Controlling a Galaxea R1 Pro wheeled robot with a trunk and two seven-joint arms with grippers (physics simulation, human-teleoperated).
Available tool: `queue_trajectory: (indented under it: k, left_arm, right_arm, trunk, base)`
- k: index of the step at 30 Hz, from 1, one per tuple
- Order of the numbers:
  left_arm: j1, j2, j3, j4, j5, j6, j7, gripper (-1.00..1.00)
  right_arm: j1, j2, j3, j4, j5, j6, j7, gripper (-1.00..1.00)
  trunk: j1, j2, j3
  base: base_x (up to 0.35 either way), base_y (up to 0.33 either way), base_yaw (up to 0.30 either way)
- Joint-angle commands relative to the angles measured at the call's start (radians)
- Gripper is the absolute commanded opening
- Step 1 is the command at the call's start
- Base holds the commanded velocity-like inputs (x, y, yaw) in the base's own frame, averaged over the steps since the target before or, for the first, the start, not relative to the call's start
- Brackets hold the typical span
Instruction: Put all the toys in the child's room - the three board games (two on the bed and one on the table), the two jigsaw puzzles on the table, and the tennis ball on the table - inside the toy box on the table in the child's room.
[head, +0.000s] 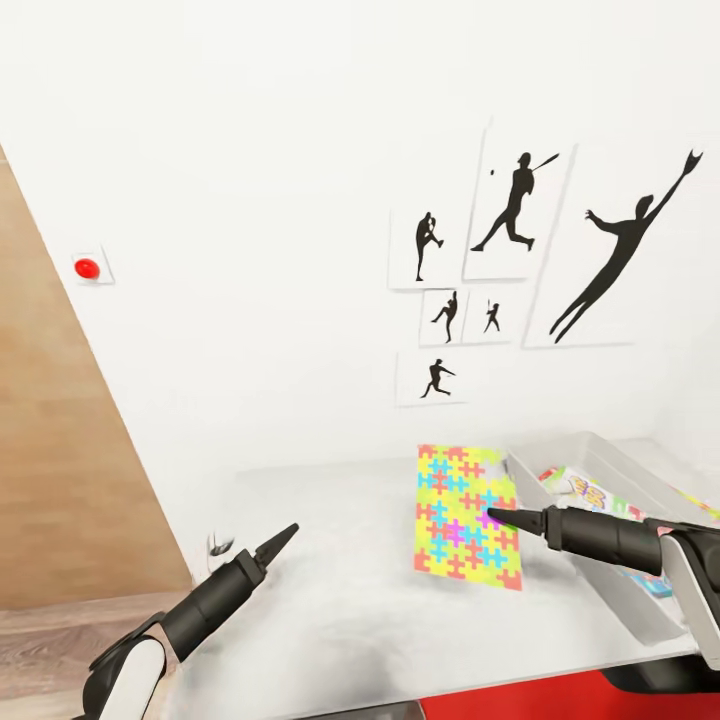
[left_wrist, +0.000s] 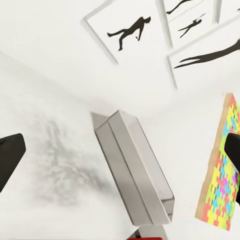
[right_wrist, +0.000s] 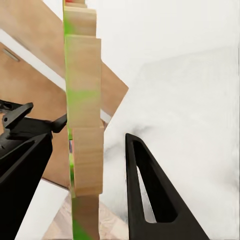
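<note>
A jigsaw puzzle (head: 462, 515) of interlocking coloured pieces hangs upright over the pale table (head: 330, 570), just left of the toy box (head: 600, 452). My right gripper (head: 497, 517) is shut on its right edge. The right wrist view shows the puzzle (right_wrist: 84, 125) edge-on between the black fingers (right_wrist: 150, 200). The light grey toy box (left_wrist: 135, 170) holds bright printed board games (head: 585, 490). My left gripper (head: 285, 535) hovers over the table's left part, open and holding nothing, with its fingers (left_wrist: 7, 157) far apart. The puzzle (left_wrist: 220, 175) stands to its side.
Black sports silhouette pictures (head: 520, 210) hang on the white wall behind the table. A red button (head: 87, 268) sits on the wall at left, beside a wooden panel (head: 50, 450). A red chair (head: 560, 700) shows below the table's front edge. A colourful strip (head: 700, 503) lies beyond the box.
</note>
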Motion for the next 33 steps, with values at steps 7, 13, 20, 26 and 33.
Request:
queue_trajectory:
  k: [7, 13, 20, 26, 33]
  left_arm:
    - [0.000, -0.001, 0.002, 0.000, 0.004, 0.006, -0.005, 1.00]
    - [0.000, -0.001, 0.002, 0.000, 0.004, 0.006, -0.005, 1.00]
    - [0.001, -0.001, 0.002, 0.000, 0.004, 0.005, -0.006, 1.00]
    - [0.001, -0.001, 0.002, 0.000, 0.004, 0.004, -0.005, 1.00]
    - [0.001, -0.001, 0.002, 0.000, 0.002, 0.004, -0.004, 1.00]
  right_arm:
    - [0.019, -0.018, -0.013, -0.044, 0.000, 0.001, 0.036, -1.00]
    - [0.035, -0.046, -0.066, -0.057, 0.001, -0.006, 0.143, -1.00]
    - [0.040, -0.056, -0.105, -0.061, 0.003, -0.008, 0.198, -1.00]
    - [0.042, -0.058, -0.117, -0.062, 0.005, -0.010, 0.216, -1.00]
    - [0.042, -0.056, -0.123, -0.062, 0.007, -0.011, 0.222, -1.00]
  trunk:
    - [0.001, -0.002, -0.002]
    - [0.001, -0.002, -0.002]
    - [0.001, -0.002, -0.002]
    - [0.001, -0.002, -0.002]
    - [0.001, -0.002, -0.002]
  base:
    - [0.000, -0.234, 0.000]
    - [0.000, -0.079, 0.000]
    - [0.000, -0.027, 0.000]
    - [0.000, -0.025, 0.000]
    - [0.000, -0.166, 0.000]
